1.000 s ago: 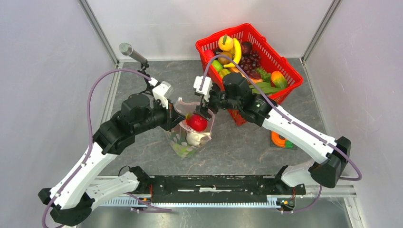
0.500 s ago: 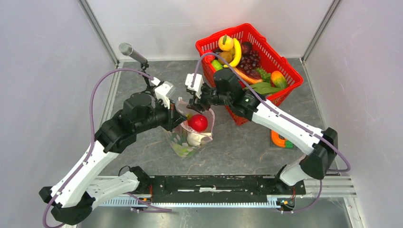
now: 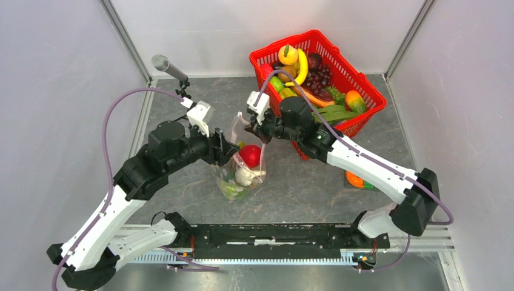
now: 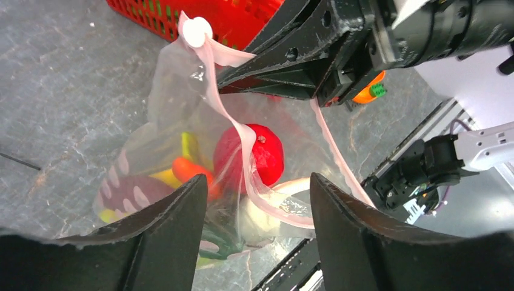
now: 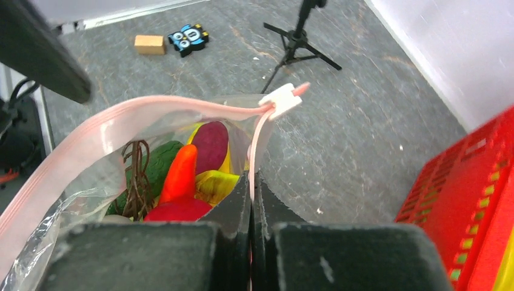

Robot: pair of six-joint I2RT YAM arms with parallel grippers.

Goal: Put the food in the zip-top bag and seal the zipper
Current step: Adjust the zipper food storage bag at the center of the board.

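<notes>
Clear dotted bag (image 3: 227,176) stands upright on tabletop (image 3: 303,182), mouth gaping. Inside: red round fruit (image 3: 251,156) on top, white cauliflower (image 3: 245,176) under it, orange carrot (image 5: 182,170), yellow piece (image 4: 190,147). Pink zipper (image 5: 121,118) unsealed, white slider (image 5: 282,98) at its end. Right gripper (image 5: 251,182) pinches one strip.
</notes>
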